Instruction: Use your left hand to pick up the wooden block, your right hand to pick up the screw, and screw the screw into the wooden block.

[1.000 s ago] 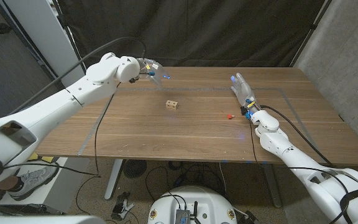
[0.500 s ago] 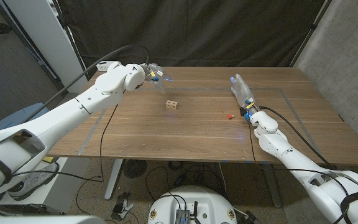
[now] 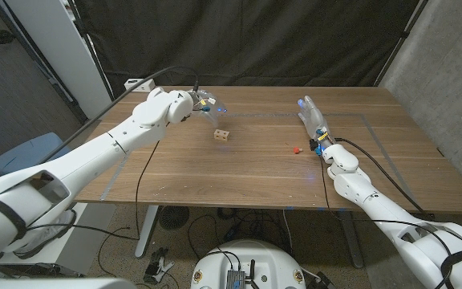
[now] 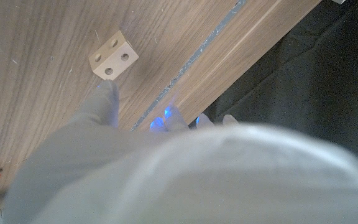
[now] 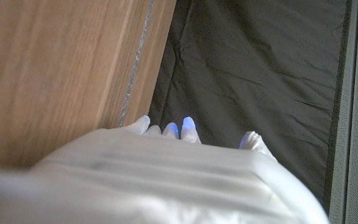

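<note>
wooden table with block and red screw apart, both hands' fingers released, empty

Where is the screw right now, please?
In the head view, the red screw lies on the table right of centre, just left of the right hand and well right of the block.

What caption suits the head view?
Left hand hovers near the wooden block; right hand waits beside the red screw.
</note>
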